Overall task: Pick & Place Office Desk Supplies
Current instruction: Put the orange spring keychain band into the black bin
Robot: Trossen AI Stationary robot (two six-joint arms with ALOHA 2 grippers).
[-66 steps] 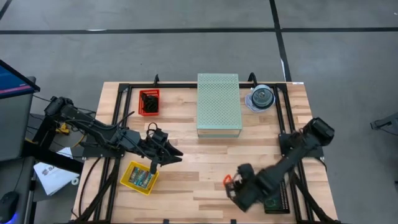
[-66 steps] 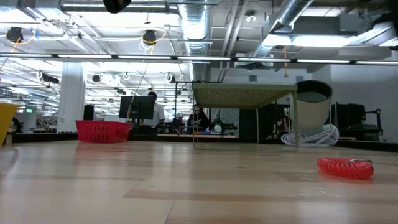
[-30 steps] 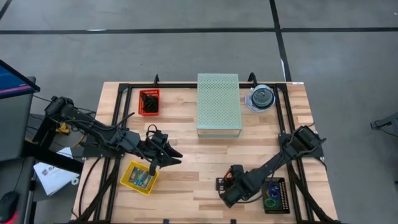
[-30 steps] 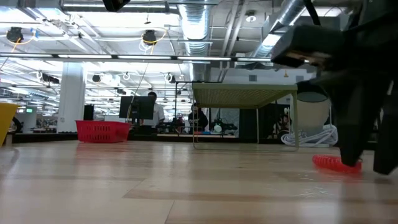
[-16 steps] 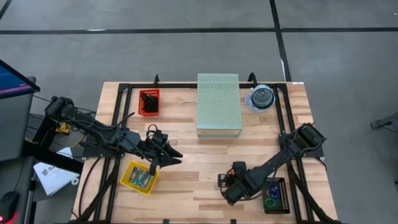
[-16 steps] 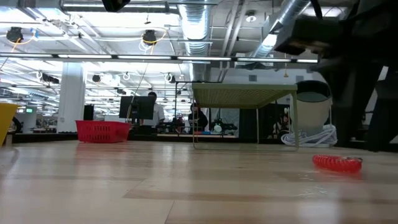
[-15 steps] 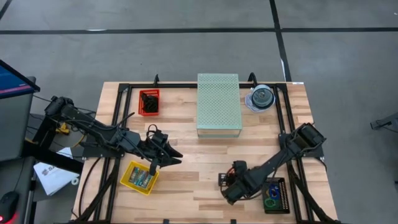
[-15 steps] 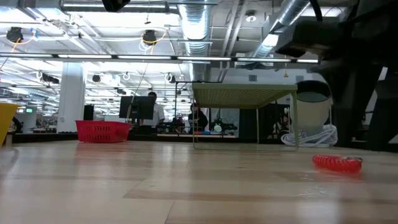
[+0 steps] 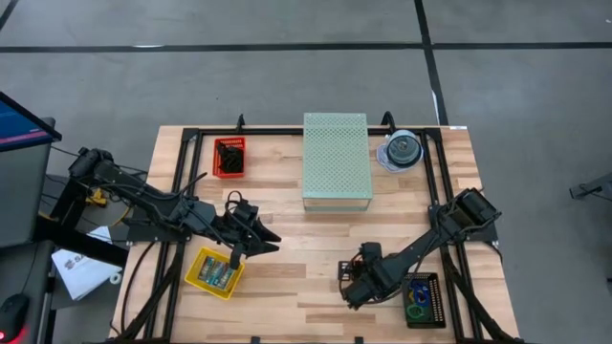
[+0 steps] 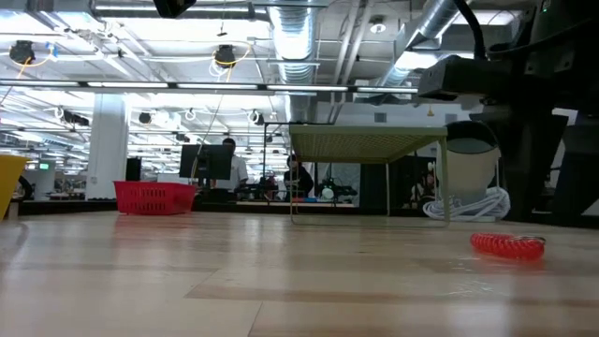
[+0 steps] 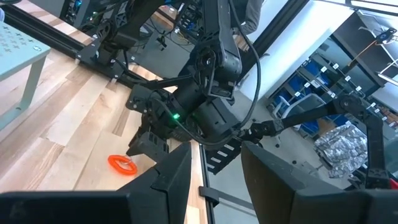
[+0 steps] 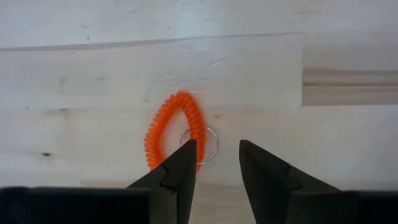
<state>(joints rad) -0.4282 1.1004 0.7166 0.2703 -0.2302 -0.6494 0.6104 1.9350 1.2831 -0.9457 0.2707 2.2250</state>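
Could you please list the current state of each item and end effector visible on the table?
Orange coil loop: lying flat on the table, not held.
Right end effector: open, poised above the loop.
Left end effector: open, empty, over bare table.
Yellow tray: holds small packets.
Red basket: upright, holds dark items.
Black tray: holds coloured loops.
Green perforated box: standing on its legs.

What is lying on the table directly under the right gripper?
Under the open right gripper lies an orange coiled loop with a small metal ring, flat on the wooden table. One finger covers part of it.
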